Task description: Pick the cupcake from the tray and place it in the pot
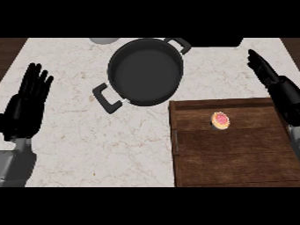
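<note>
Approach step: cupcake [221, 120] sits untouched on the tray [243, 162] — right hand [276, 83], fingers straight, must descend; pot [145, 71] waits.

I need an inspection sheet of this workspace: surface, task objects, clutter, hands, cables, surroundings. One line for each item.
Surface: pale marbled counter, with dark wood beyond its left and right edges.
Task objects: cupcake with pink top sits on the wooden tray, in its upper part; black pot stands up-left of the tray, nothing visible inside, two handles.
Clutter: a pale round object at the top edge, cut off, unidentifiable.
Hands: left hand open, resting at left; right hand open, at the tray's upper right, holding nothing.
Cables: nothing seen.
Surroundings: dark wood beyond the counter; a black object at the top edge, right of the pot, cut off.
</note>
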Controlling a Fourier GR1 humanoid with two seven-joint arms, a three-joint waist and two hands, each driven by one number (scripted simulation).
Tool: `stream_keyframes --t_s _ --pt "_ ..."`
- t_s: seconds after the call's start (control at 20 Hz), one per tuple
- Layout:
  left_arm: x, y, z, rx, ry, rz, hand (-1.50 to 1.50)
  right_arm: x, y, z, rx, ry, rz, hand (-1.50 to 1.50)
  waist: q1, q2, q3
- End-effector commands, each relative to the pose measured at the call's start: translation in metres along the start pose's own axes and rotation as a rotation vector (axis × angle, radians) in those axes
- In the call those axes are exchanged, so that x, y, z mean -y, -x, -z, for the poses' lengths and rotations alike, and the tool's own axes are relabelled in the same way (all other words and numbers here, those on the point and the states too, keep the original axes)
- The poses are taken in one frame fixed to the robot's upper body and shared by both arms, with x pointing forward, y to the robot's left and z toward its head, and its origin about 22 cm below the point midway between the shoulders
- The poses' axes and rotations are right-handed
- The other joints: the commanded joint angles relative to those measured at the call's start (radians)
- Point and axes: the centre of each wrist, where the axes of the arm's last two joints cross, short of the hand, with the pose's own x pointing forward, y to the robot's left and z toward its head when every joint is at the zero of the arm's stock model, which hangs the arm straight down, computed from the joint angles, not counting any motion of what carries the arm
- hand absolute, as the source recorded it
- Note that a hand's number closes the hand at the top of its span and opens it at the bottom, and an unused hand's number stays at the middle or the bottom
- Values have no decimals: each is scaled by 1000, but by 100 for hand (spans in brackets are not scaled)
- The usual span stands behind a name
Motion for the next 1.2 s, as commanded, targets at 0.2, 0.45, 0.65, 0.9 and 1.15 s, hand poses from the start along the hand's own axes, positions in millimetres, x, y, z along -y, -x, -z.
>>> stream_keyframes --t_s 0.2,0.45,0.65,0.9,1.15 --pt "43 24 -28 -241 258 36 0 25 37 -20 -163 393 -62 -150 -25 25 -8" --pt "62 39 -43 -315 371 18 0 17 113 -75 -729 542 -361 -150 2 44 -12" --pt "67 30 -56 -377 390 17 0 -29 99 -44 -713 450 -484 -150 12 24 -10" --pt "57 24 -63 -367 385 15 0 -22 14 -5 -773 342 -592 -150 -5 15 -13" --pt "69 21 -58 -377 363 19 0 -16 -71 16 -830 313 -568 -150 -15 17 -12"
